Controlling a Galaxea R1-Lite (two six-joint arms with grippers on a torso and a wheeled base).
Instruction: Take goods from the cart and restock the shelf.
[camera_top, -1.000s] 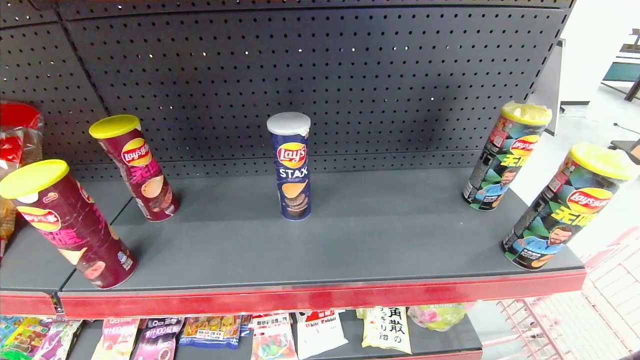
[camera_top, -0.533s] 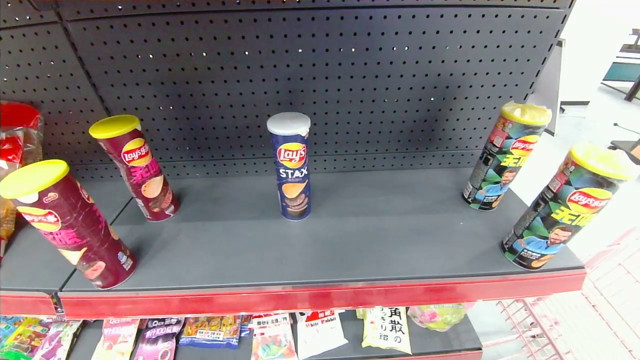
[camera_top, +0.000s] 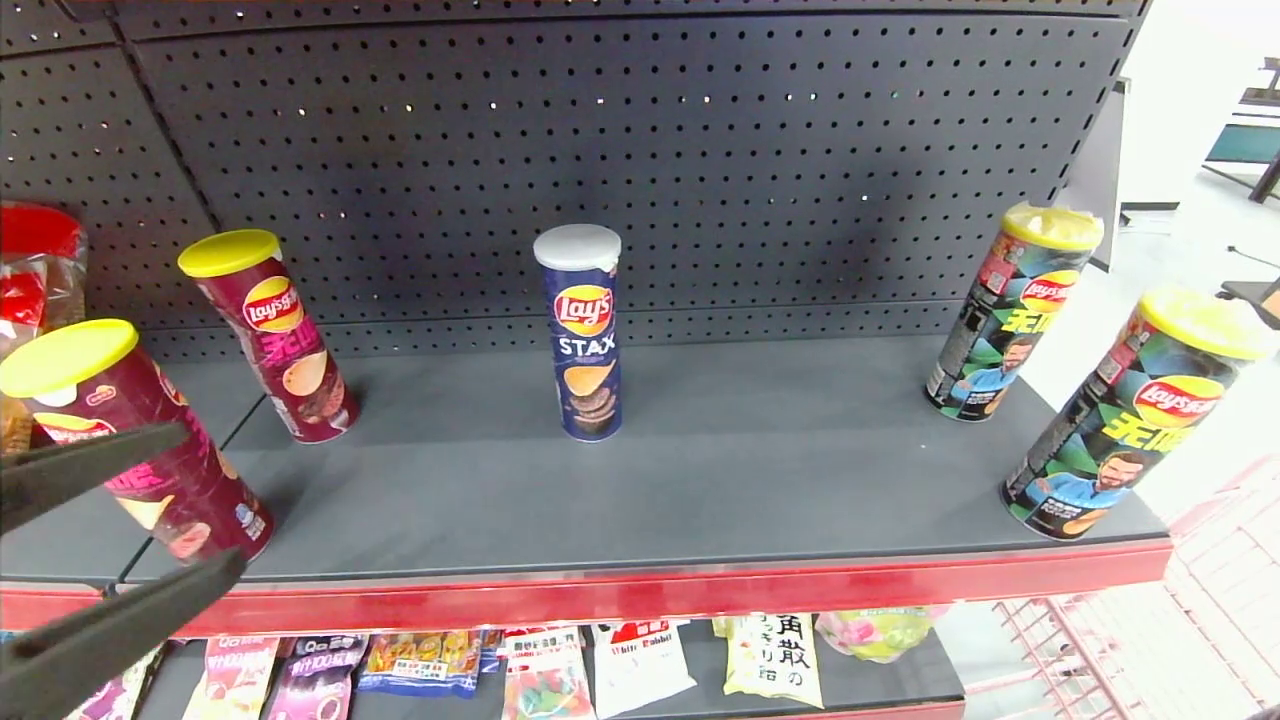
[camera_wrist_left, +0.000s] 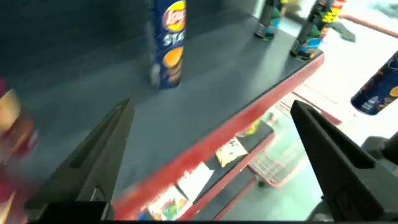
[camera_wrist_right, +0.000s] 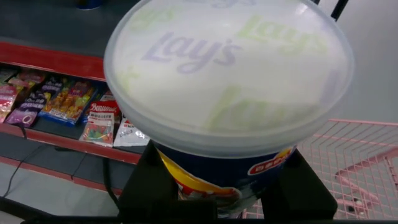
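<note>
**Grey shelf deck half bare; restock can held on our right**

Pegboard (camera_top: 600, 120) backs the red-edged shelf (camera_top: 750, 480). At the far left stand two maroon cans (camera_top: 270, 335) with yellow lids, one behind the other. Our left gripper (camera_top: 110, 535) hangs just in front of the nearer one, jaws spread wide with nothing between them. At centre, toward the back, one blue can (camera_top: 585, 335) stands upright. Right of it is a long bare stretch of deck, then two green-and-black cans (camera_top: 1010, 315) at the right end. The pink cart (camera_top: 1200, 600) sits below and beyond that end.

Our right gripper (camera_wrist_right: 230, 193) is clamped on the held can (camera_wrist_right: 230, 81). It has a blue body and a pale lid, with its long axis upright. It is carried out in front of the shelf, over the snack packets (camera_wrist_right: 62, 102) and the cart mesh.

Our judgement: the bare stretch lies ahead of the held can and seemingly above it, between the blue can and the green-and-black pair. The right arm is nearer to it and already loaded. The can should go up and in, kept upright. The left gripper is well apart from that gap.
</note>
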